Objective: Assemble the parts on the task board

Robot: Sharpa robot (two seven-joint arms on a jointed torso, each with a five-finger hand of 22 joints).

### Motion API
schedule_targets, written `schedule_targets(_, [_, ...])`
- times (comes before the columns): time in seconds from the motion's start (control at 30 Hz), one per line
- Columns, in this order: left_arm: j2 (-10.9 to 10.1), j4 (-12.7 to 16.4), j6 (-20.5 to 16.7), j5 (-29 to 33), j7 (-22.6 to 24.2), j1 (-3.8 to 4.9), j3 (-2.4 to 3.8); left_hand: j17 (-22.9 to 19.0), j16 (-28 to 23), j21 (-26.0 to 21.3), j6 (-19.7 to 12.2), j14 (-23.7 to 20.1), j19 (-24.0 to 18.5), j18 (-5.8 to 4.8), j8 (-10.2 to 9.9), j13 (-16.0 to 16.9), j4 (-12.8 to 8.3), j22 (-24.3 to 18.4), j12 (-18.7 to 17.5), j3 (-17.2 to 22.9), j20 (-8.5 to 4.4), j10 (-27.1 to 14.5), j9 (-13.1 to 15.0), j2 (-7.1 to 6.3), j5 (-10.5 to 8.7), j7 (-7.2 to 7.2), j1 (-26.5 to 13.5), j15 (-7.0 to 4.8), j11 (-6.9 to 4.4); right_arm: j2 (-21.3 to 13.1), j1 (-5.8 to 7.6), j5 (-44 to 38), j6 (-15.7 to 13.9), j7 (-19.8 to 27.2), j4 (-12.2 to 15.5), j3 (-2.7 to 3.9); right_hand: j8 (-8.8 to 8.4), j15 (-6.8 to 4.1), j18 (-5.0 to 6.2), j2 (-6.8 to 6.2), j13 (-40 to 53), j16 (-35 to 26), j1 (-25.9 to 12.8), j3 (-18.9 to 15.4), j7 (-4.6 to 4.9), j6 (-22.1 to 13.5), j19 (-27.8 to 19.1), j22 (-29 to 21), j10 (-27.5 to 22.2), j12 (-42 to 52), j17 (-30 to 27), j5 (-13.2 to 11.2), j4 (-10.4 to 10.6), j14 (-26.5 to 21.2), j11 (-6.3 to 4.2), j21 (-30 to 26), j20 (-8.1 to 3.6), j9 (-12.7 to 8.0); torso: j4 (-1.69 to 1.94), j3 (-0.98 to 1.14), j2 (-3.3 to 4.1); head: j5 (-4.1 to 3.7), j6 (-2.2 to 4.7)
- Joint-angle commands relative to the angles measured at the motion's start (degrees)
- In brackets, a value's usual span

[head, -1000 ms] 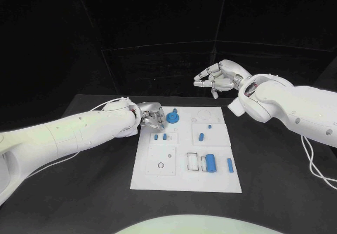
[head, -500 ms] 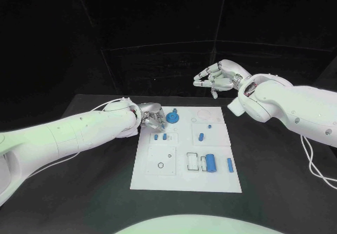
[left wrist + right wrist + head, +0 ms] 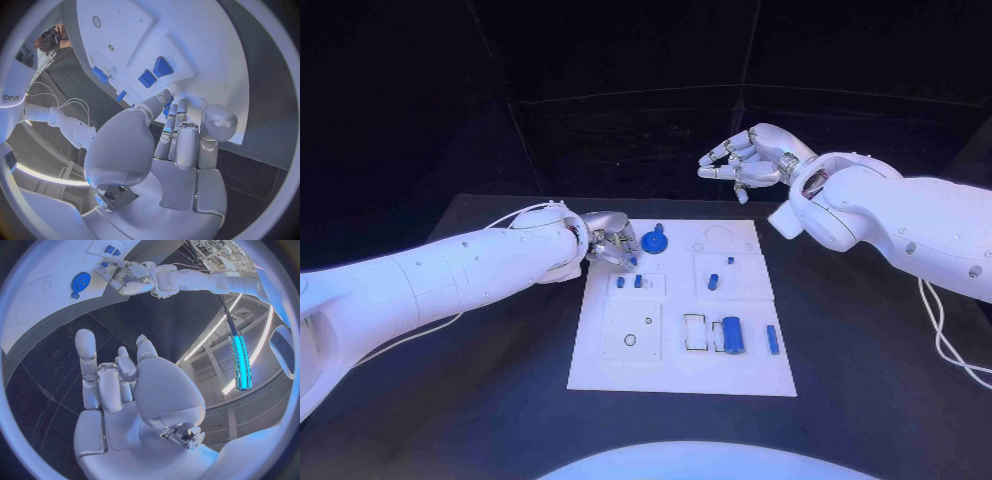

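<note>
The white task board (image 3: 678, 365) lies in the middle of the black table. My left hand (image 3: 609, 243) hovers over its near-left upper corner, fingers bunched, with a small blue part (image 3: 169, 110) just beyond the fingertips. Beside it on the board sits a round blue gear (image 3: 656, 241). Two small blue blocks (image 3: 629, 282) lie just below the hand. Further blue pieces (image 3: 713, 279), a thick blue cylinder (image 3: 731, 333) and a thin blue peg (image 3: 772, 339) stand on the board's right half. My right hand (image 3: 747, 160) is raised beyond the board's far edge, fingers loosely bent and apart, holding nothing.
The board (image 3: 44, 285) carries white recessed panels with small holes (image 3: 630, 339) and an outlined rectangular slot (image 3: 694, 331). Black table surface (image 3: 473, 400) surrounds the board. My left forearm (image 3: 459, 270) lies across the table's left side.
</note>
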Motion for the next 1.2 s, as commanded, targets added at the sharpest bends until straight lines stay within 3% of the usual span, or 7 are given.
schedule_targets(0.03, [-0.2, 0.3, -0.9, 0.6, -0.3, 0.05, -0.01, -0.2, -0.3, -0.2, -0.6, 1.7, 0.0, -0.55, -0.4, -0.1, 0.0, 0.0, -0.4, -0.6, 0.49, -0.6, -0.1, -0.57, 0.1, -0.04, 0.0, 0.37, 0.12, -0.1, 0.12, -0.2, -0.1, 0.0, -0.1, 0.03, 0.27, -0.3, 0.69, 0.63, 0.0, -0.2, 0.0, 0.0, -0.27, 0.0, -0.2, 0.0, -0.3, -0.4, 0.0, 0.1, 0.3, 2.4, -0.17, -0.2, -0.14, 0.0, 0.03, -0.02, 0.02, -0.01, 0.11])
schedule_targets(0.33, [-2.1, 1.7, -1.9, 2.6, 0.0, 0.06, 0.02, -0.6, -0.5, -0.3, -1.1, 1.6, 0.0, -0.52, -0.8, -0.2, -0.1, 0.0, -0.7, -1.1, 0.58, -1.8, -0.3, -0.73, 0.1, -0.01, 0.4, 0.43, 0.22, -0.6, 0.12, -2.0, -0.5, -0.8, -1.0, 0.03, 0.35, -0.31, 0.84, 0.52, -0.9, -0.6, 0.2, -0.1, -0.3, 0.1, -0.6, -1.0, -0.9, -1.0, -0.7, 0.1, 0.2, 2.3, -0.19, -0.7, -0.15, 0.0, 0.02, -0.12, -0.02, -0.16, 0.13])
schedule_targets(0.47, [-3.9, 2.6, -2.7, 4.9, 0.4, 0.17, 0.07, -0.7, -0.5, -0.4, -1.0, 1.6, -0.1, -0.5, -0.8, -0.2, -0.1, -0.1, -0.7, -1.2, 0.6, -2.0, -0.3, -0.67, 0.11, 0.01, 0.5, 0.46, 0.26, -1.1, 0.1, -4.2, -0.7, -1.6, -1.5, -0.02, 0.83, -0.55, 1.49, 0.26, -14.0, -2.9, 2.5, 0.0, -0.47, 0.7, -2.9, -5.6, -10.3, -11.6, -3.7, 0.0, -0.9, 1.4, -0.46, -3.6, -0.3, 0.0, 0.15, -0.05, -0.05, -0.46, 0.19])
schedule_targets(0.57, [-5.8, 3.7, -4.7, 9.8, 2.2, 0.38, 0.12, -0.6, -0.5, -0.5, -0.4, 1.6, -0.1, -0.48, -0.5, -0.1, 0.0, -0.2, -0.6, -0.8, 0.67, -1.9, -0.2, 0.08, 0.14, 0.17, 1.0, 0.55, 0.39, -1.6, -0.18, -7.1, -1.1, -2.0, -1.8, -0.19, 1.25, -0.66, 1.72, 0.5, -23.8, -6.9, 5.9, 0.9, -0.55, 1.5, -4.3, -7.4, -16.9, -21.7, -8.8, -0.8, -2.5, -0.3, -0.59, -5.5, -0.48, 0.0, 0.17, -0.04, -0.02, -0.71, 0.5])
schedule_targets(0.83, [-11.2, 8.3, -11.3, 29.7, 10.4, 0.73, 0.16, -0.7, -0.5, -3.1, 0.2, 1.6, -1.0, 0.05, -0.2, 0.0, 0.2, -3.0, 0.0, -0.6, 0.86, -1.1, -0.1, 0.45, 0.13, 0.58, 1.0, 0.74, 0.57, -3.5, -1.67, -20.3, -1.3, -2.4, -1.8, -1.02, 1.29, -0.57, 1.73, 0.27, -39.9, -13.3, 11.7, 3.7, -0.39, 4.4, -4.0, -8.4, -15.9, -40.3, -15.7, -5.0, -5.5, -1.1, -0.37, -7.1, -0.61, -0.2, -0.06, -0.06, -0.11, -2.14, 1.1])
schedule_targets(1.0, [-13.7, 11.4, -13.6, 47.5, 17.8, 0.78, 0.14, -16.3, -10.2, -19.4, 1.5, -4.6, -8.3, 3.07, 0.4, 0.0, 1.5, -19.3, 0.5, -2.0, 1.46, -1.8, 0.0, 0.3, 0.2, 0.6, -0.7, 1.2, 0.81, -4.9, -3.29, -33.2, -0.3, -4.4, -0.1, -2.74, 0.03, -0.73, 1.69, -1.23, -46.9, -14.8, 11.2, 3.5, -1.36, 6.6, -3.7, -8.8, -13.4, -47.2, -16.8, -7.8, -5.1, -0.6, -0.48, -7.5, -0.69, -0.3, 0.06, -0.03, 0.01, -4.43, 1.82])
schedule_targets(1.2, [-14.7, 14.0, -15.7, 59.6, 24.4, 0.71, 0.1, -36.3, -26.2, -27.7, 2.8, -14.6, -13.5, 3.47, 0.8, 0.5, 2.5, -25.0, 2.7, -4.9, 1.68, -1.2, -0.1, 0.6, 0.25, 0.0, -1.2, 1.25, 0.45, -4.8, -5.87, -41.6, -1.8, -5.6, -0.2, -3.78, -0.61, -0.8, 1.71, -1.65, -49.3, -15.1, 11.8, 3.9, -1.61, 7.9, -3.3, -8.8, -12.3, -49.0, -16.7, -5.8, -5.4, -0.3, -0.59, -7.5, -0.87, -0.2, -0.09, 0.02, -0.07, -5.21, 2.02])
